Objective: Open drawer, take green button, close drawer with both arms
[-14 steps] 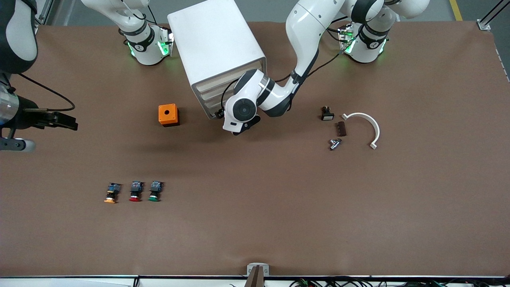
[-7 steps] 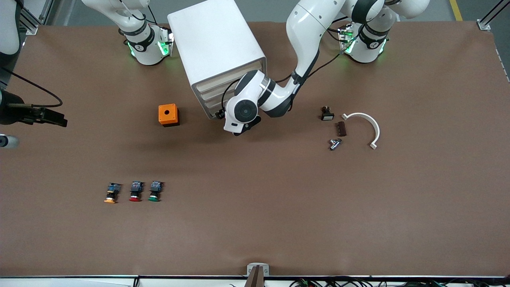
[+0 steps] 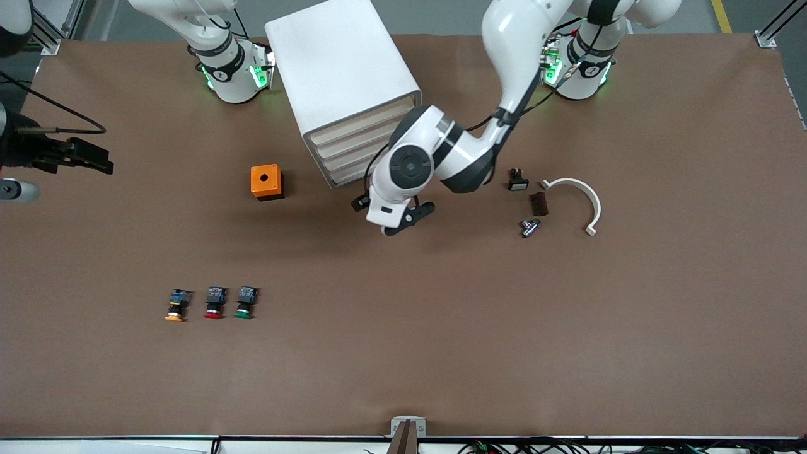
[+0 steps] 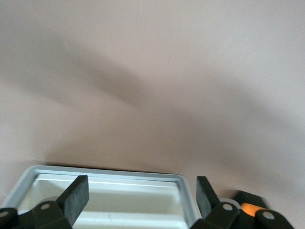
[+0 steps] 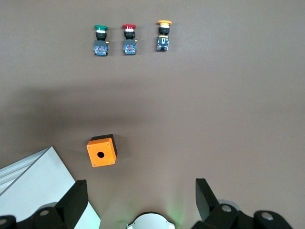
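The left gripper (image 4: 140, 191) is being drawn back, fingers apart, at the cabinet's (image 3: 340, 69) five o'clock. The right gripper (image 3: 94, 161), likewise spread, is being held waiting at the cabinet's nine o'clock. The button (image 3: 244, 302) is being left lying at the orange box's (image 3: 267, 181) six o'clock.

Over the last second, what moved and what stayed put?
The left gripper drew back from the cabinet toward the front camera; its fingers are open. The right gripper shifted slightly at the table's edge. The green button and orange box stayed.
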Robot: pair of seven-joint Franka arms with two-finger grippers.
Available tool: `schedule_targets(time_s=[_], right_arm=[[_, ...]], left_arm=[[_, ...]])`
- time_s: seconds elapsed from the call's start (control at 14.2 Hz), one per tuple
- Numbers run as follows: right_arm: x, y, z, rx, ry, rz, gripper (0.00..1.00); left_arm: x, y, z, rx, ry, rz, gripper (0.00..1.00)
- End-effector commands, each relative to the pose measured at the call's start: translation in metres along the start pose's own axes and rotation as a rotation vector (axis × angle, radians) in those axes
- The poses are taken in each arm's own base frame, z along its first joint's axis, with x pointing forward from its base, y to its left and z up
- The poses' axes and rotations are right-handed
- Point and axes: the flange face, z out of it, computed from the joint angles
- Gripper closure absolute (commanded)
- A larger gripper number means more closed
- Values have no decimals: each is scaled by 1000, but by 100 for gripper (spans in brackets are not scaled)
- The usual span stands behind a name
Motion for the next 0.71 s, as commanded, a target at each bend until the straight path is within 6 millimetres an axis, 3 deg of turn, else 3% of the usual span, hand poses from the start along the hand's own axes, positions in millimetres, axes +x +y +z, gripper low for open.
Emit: schedule_targets(time_s=[0.0,0.21,0.35,0.49,0.64], right_arm=[[-6,8,-5,18,16,6,0],[-7,12,-5,30,25,11,0],[-14,21,-2,39,51,26,0],[-18,21,-2,39,68,26,0],[-17,21,-5,38,91,10,0]], left_arm=[[28,-32,-101,-27,5,30,1],[51,-81,-191,19,8,127,1],[66,-126,-247,49,-21,205,1],[87,-170,-286,71,-65,259,1],[109,-208,-312,116,-55,304,1]])
